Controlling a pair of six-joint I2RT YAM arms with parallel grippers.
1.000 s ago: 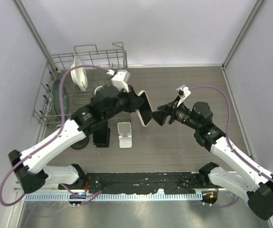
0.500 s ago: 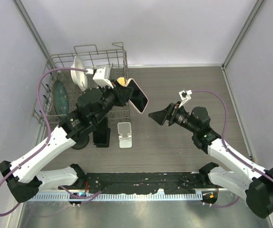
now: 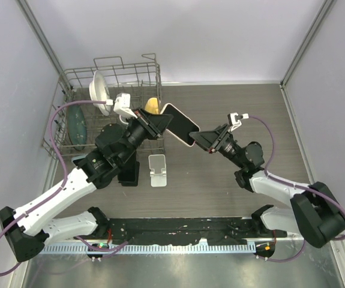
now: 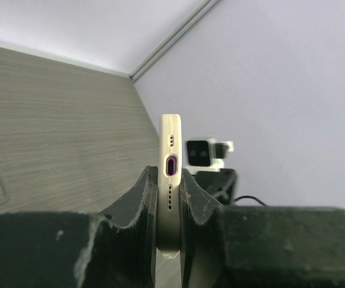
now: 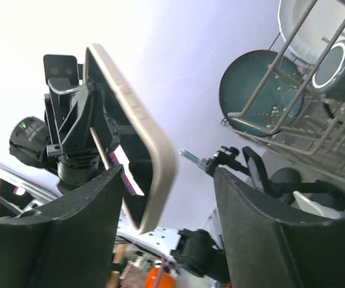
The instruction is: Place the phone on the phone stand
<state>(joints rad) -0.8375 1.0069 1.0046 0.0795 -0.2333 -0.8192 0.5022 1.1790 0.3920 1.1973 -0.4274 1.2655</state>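
My left gripper (image 3: 160, 123) is shut on the phone (image 3: 181, 125), which has a cream case, and holds it tilted in the air above the table's middle. In the left wrist view the phone's bottom edge (image 4: 171, 162) with its port sticks up, clamped between my fingers (image 4: 142, 192). My right gripper (image 3: 201, 139) is open at the phone's free right end. In the right wrist view the phone (image 5: 136, 120) hangs with its lower end between my spread fingers (image 5: 262, 228); I cannot tell if they touch it. The white phone stand (image 3: 157, 169) sits empty on the table below.
A wire dish rack (image 3: 124, 71) with a white plate (image 3: 100, 90) and a teal plate (image 3: 75, 123) stands at the back left; it also shows in the right wrist view (image 5: 316, 90). A black object (image 3: 128, 173) sits just left of the stand.
My left gripper lifted the phone back and up, then swung it right. My right gripper came off the phone, stayed open, and has moved up to its free end again.
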